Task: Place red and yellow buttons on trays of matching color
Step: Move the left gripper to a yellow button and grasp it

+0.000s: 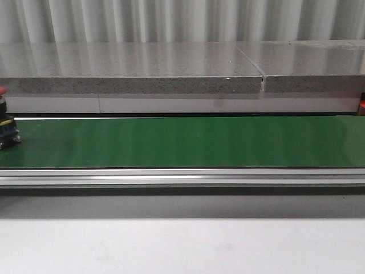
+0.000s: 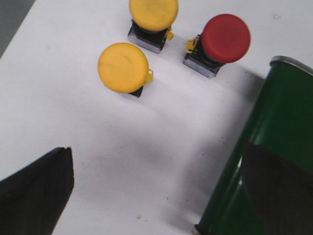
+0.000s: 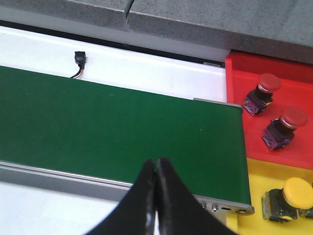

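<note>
Left gripper [image 2: 156,196]: fingers spread apart, empty, above white table [image 2: 122,147].
Loose buttons: two yellow buttons [image 2: 123,67] [image 2: 153,13] and red button [image 2: 225,38] ahead of it.
Green belt [image 1: 182,141]: one button [image 1: 7,127] at far left.
Right gripper [image 3: 156,196]: fingers together, over belt; red tray [image 3: 293,93] and yellow tray [image 3: 274,196] to its right.

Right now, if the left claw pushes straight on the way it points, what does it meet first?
Probably the bare white tabletop; nothing lies between the open left claw's fingers. The nearest yellow round push button sits farther ahead. Depth is unclear.

wall [image 1: 182,20]: pale corrugated panels, possibly curtain | ledge [image 1: 131,74]: grey speckled stone | table [image 1: 182,245]: white
</note>
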Tool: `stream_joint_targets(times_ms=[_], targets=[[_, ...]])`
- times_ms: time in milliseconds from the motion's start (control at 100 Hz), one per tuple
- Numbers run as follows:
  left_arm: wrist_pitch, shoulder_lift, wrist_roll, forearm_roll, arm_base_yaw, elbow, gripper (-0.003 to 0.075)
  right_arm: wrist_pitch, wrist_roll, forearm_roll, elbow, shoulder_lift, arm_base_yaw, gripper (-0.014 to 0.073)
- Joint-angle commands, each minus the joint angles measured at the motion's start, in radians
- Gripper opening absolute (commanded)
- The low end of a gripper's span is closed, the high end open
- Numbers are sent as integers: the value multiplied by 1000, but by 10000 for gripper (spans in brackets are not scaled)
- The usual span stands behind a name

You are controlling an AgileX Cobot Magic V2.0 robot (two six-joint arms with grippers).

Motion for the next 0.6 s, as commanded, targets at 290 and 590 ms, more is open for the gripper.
stream_joint_targets(times_ms=[290, 590], targets=[[-42, 135, -11, -22, 30, -149, 652, -67, -7, -6, -27, -1, -1, -67], [-18, 256, -11, -9, 30, -257, 652, -67, -7, -6, -27, -1, -1, -67]])
